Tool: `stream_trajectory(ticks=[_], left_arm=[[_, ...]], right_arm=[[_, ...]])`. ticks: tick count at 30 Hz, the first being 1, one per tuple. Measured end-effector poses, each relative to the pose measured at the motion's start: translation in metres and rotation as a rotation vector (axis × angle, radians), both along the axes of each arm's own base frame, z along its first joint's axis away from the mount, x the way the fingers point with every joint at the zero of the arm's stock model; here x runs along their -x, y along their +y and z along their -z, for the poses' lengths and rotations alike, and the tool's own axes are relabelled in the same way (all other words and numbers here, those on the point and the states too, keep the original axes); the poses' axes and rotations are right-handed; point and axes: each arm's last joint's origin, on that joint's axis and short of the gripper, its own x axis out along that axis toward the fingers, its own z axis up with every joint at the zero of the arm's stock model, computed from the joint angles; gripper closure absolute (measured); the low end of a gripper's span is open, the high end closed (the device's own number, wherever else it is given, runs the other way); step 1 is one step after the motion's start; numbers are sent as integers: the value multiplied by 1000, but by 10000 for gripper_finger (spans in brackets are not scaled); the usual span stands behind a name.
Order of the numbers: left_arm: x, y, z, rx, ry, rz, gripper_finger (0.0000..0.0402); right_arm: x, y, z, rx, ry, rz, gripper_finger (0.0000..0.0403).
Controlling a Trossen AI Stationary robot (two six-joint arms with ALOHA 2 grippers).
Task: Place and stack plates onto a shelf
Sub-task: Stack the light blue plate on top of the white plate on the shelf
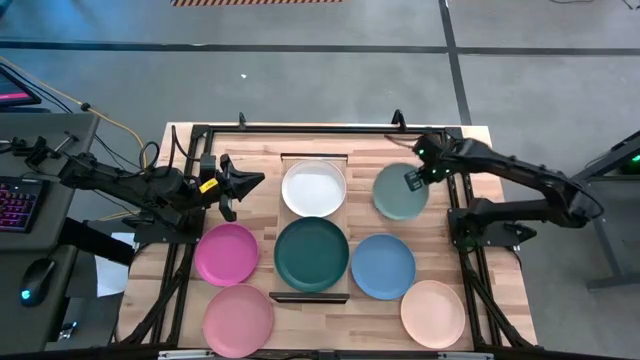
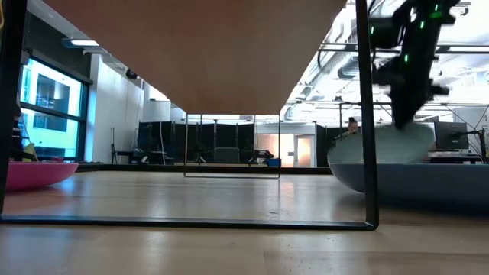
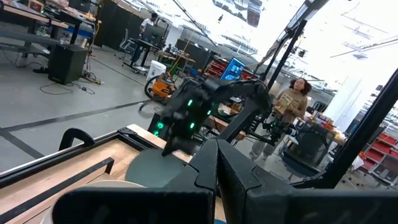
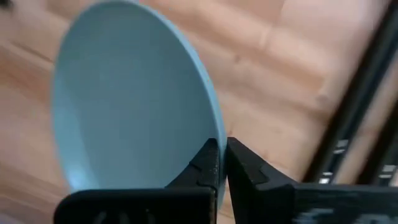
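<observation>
Here we had the right gripper clenched on the rim of the mint plate, which sat beside the shelf on its right-arm side. The shelf, with the white plate and dark teal plate on it, lay from the gripper toward the left arm, its long axis running from far edge to near edge. The round plate had no long axis; it looked tilted in the grip. The left gripper waited shut, holding nothing, at the shelf's other side.

A keyboard (lit magenta) and a mouse sit left of the table.
</observation>
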Motion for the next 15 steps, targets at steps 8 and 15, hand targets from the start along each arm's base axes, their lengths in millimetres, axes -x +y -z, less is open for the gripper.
stream_trajectory(ticks=[8, 15], left_arm=[[0, 0, 0, -1, 3, 0, 401], [0, 0, 1, -2, 6, 0, 402]], right_arm=[[22, 20, -73, 112, -143, -15, 403], [47, 55, -89, 57, -338, -31, 403]])
